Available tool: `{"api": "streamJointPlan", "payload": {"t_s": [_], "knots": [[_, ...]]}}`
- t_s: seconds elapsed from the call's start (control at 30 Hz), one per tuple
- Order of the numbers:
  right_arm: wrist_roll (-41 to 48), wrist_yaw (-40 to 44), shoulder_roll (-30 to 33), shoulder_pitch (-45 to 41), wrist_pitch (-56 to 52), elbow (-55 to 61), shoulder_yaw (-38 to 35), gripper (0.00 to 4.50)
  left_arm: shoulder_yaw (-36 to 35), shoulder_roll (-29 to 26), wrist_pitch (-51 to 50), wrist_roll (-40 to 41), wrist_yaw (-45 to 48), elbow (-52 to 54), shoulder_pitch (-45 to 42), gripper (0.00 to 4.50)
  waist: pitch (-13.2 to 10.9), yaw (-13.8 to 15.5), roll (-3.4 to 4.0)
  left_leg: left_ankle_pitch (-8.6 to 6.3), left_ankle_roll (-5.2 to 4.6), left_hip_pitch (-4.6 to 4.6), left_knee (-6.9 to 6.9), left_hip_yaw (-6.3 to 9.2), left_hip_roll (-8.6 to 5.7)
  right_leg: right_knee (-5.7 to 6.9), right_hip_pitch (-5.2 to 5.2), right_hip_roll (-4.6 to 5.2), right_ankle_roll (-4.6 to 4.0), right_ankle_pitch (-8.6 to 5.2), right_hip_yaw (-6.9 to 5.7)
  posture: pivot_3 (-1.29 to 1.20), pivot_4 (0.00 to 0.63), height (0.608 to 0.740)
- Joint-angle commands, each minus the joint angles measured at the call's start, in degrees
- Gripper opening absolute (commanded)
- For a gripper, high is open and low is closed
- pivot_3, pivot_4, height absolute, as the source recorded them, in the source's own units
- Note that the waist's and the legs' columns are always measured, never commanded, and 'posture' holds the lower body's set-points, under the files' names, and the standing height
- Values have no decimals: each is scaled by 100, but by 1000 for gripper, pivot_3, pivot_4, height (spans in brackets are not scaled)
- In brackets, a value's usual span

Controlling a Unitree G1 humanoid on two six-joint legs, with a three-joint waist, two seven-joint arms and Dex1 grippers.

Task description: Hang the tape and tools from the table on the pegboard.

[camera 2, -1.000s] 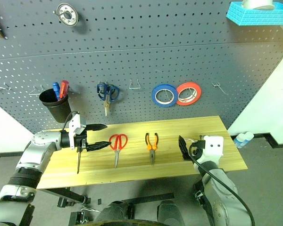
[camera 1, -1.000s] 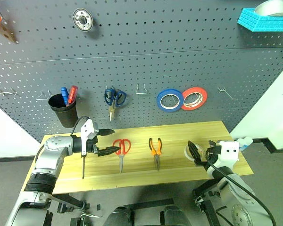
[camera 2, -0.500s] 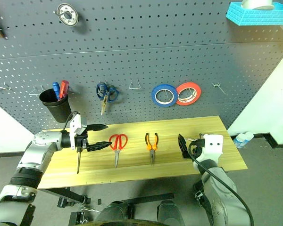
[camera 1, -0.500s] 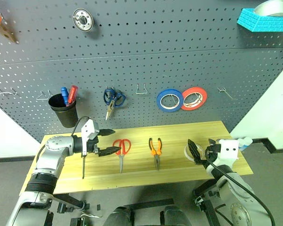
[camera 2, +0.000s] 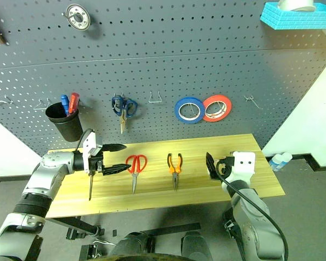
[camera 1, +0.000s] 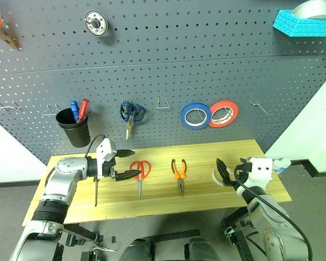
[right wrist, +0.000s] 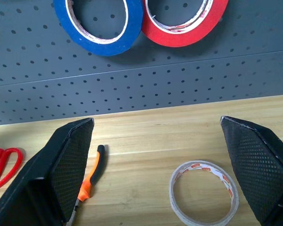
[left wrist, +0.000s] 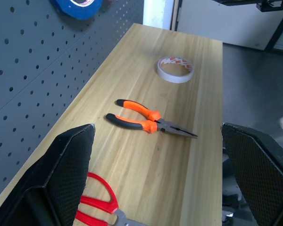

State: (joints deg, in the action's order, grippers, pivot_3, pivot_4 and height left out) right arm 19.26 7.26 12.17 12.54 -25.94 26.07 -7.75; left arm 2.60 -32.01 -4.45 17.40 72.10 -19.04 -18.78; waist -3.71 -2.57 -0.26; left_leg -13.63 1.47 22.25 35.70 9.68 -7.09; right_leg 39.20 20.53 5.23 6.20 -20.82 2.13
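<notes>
Fig. — pre-grasp: I hold the right gripper (right wrist: 155, 169) wide, empty, facing the tape (right wrist: 203, 192) lying flat on the table (camera 1: 206, 155), R end. Next: descend, straddle rim, close — then lift to pegboard (camera 1: 179, 65) hook.

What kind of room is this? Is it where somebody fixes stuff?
It looks like a workshop or tool corner. A big grey pegboard with hooks holds blue scissors and rolls of tape, and pliers and red scissors lie on a wooden table.
</notes>
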Motion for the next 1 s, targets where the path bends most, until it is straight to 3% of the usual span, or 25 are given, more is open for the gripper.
{"api": "streamJointPlan", "payload": {"t_s": [0.03, 0.57, 1.0], "knots": [[-32, -38, -41, -143, -15, 53, -31, 4500, -23, -6, 40, 13, -26, 169, -59, 4461, 0, -3, 0, 0, 0, 0, 0, 0, 0, 0, 0, 0, 0, 0, 0, -77, 40, 719], [-384, -215, -196, -889, -193, -786, 206, 4500, 32, 37, -8, 23, -94, 299, -46, 4461, 0, -4, 1, 0, 0, 0, 6, -1, 0, 5, 1, -2, 0, 1, 3, -65, 45, 719], [-699, -176, -21, -1540, -711, -1842, 242, 4500, -19, -71, -492, 185, -219, 1159, 376, 4461, -130, 4, 7, -1, -2, 1, 4, -1, 1, 6, 0, -1, -2, 0, 6, -43, 133, 719]]}}
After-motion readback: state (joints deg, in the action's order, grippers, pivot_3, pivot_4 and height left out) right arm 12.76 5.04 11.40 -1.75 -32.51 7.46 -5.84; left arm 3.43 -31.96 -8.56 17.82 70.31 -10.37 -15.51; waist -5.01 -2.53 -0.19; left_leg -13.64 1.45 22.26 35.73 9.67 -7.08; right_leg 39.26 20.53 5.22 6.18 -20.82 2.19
